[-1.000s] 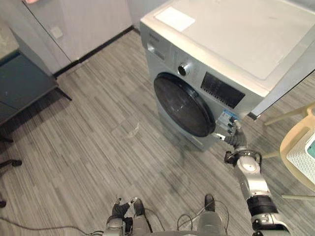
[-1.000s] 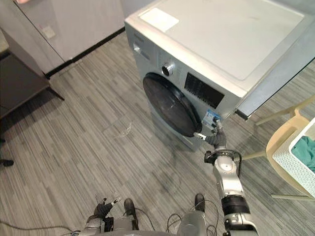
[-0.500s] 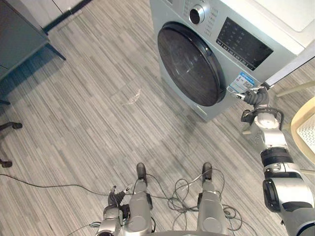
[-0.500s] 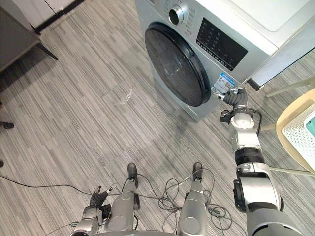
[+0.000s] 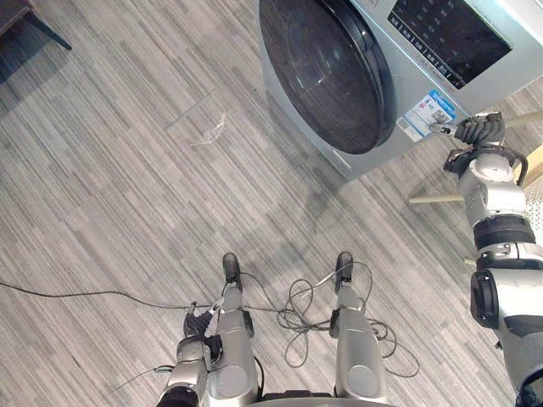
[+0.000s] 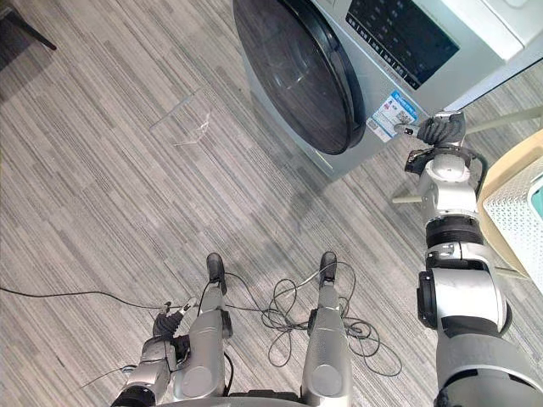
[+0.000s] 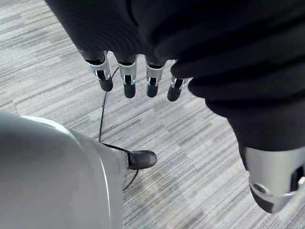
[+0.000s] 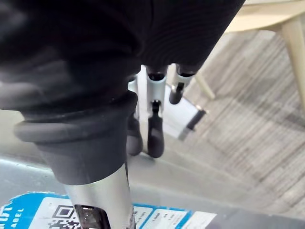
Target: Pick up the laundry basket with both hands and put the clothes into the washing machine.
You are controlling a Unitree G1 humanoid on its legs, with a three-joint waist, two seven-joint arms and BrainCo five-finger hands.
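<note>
The silver washing machine (image 5: pixel 475 51) stands at the top, its round dark door (image 5: pixel 327 76) shut. My right hand (image 5: pixel 477 132) is raised at the machine's front right corner, just right of the blue-and-white sticker (image 5: pixel 424 114). In the right wrist view its fingers (image 8: pixel 155 119) are fairly straight, with their tips against the machine's front; it holds nothing. The white perforated laundry basket (image 6: pixel 516 222) sits on a beige chair at the far right, a sliver of teal cloth (image 6: pixel 540 203) in it. My left hand (image 5: pixel 199 326) hangs low with its fingers (image 7: pixel 127 78) straight over the floor.
The beige chair (image 6: pixel 502 168) and its slanted leg (image 5: pixel 433 199) stand close behind my right arm. A small clear piece of plastic (image 5: pixel 208 131) lies on the grey plank floor left of the machine. A dark furniture leg (image 5: pixel 42 30) shows at the top left.
The camera has tipped downward, so the machine's top has left the picture. My right hand stays by the sticker, now right of it rather than below. The left hand hangs as before.
</note>
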